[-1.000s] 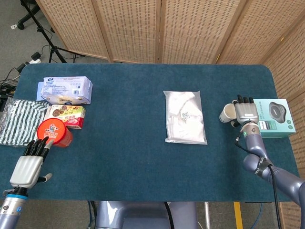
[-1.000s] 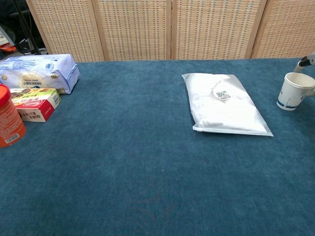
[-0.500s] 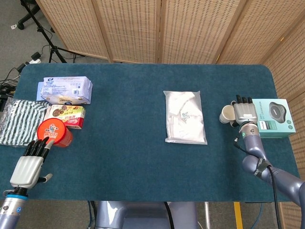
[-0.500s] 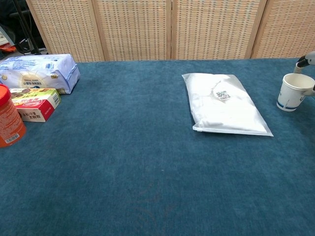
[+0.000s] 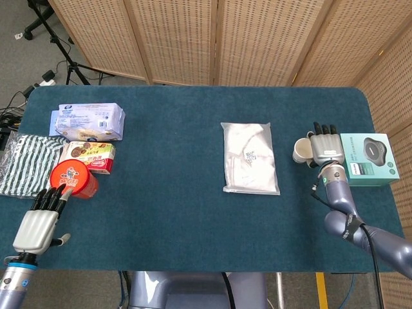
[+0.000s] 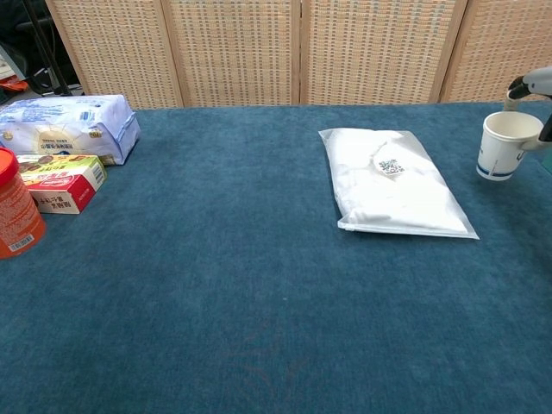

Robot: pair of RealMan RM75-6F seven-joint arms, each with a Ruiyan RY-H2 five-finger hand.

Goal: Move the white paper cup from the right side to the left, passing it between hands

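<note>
White paper cup upright, gripped by right hand at tabletop's right side; left hand far left, fingers spread, holding nothing.

Right robot hand at far right of the worktop, back of hand facing up, fingers wrapped round the white paper cup, gripping it upright. Right forearm runs from lower right corner up to the wrist, elbow bent. In chest view only fingertips show at the right edge. Left robot hand low at near left edge, palm down, fingers straight and close together, pointing forward, holding nothing. Left wrist just enters from bottom corner.
</note>
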